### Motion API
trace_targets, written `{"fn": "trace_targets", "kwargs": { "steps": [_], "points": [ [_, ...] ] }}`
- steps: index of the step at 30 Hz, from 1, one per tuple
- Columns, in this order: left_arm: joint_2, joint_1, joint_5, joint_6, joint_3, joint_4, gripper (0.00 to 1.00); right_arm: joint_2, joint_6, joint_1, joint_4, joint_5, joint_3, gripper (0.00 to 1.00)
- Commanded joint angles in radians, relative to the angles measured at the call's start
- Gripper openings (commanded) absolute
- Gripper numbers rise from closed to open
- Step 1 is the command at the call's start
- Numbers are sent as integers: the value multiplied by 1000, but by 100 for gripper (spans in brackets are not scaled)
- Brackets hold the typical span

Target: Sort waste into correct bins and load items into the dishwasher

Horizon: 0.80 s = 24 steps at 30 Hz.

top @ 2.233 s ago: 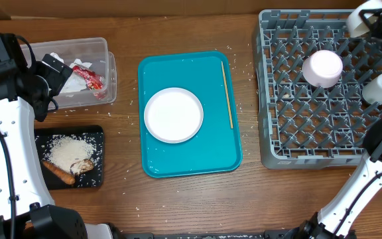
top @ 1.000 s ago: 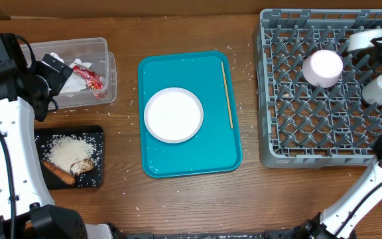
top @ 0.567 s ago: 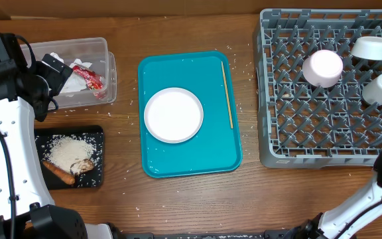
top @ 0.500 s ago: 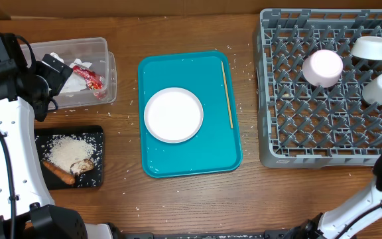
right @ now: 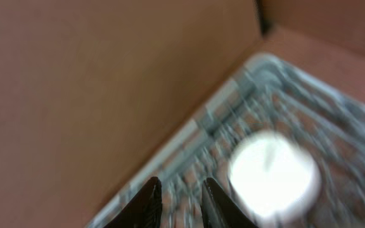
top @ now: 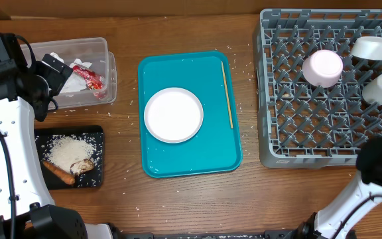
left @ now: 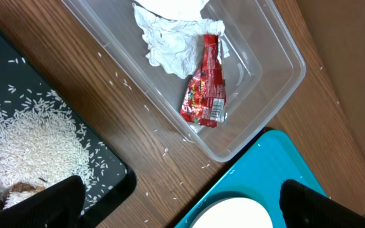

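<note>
two items lie on the teal tray [top: 191, 156]: plate [top: 173, 115] and wooden stick [top: 227, 93], its long axis front-to-back along the edge toward the dish rack [top: 310, 158], nearer the right gripper [right: 179, 193], narrow and empty; left gripper [left: 182, 212] wide over the clear tub [left: 277, 82]

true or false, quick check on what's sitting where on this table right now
1. The white plate lies on the teal tray. True.
2. Rice lies in the black tray. True.
3. The red wrapper is in the black tray. False: it is in the clear tub.
4. The wooden stick stands in the dish rack. False: it lies on the teal tray.
5. Two white bowls and a white cup sit in the dish rack. True.
</note>
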Motion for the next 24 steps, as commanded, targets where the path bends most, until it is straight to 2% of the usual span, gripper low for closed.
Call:
{"fn": "trace_targets", "kwargs": {
  "steps": [1, 4, 11, 24],
  "points": [
    [-13, 0, -7, -6, 18, 2, 100, 103, -86, 19, 70, 66, 6, 24],
    [-13, 0, -7, -6, 18, 2, 100, 164, -86, 23, 119, 69, 6, 24],
    [-13, 0, -7, -6, 18, 2, 100, 249, -86, 19, 87, 192, 6, 23],
    [-13, 0, -7, -6, 18, 2, 100, 257, -94, 3, -42, 193, 5, 28]
  ]
}}
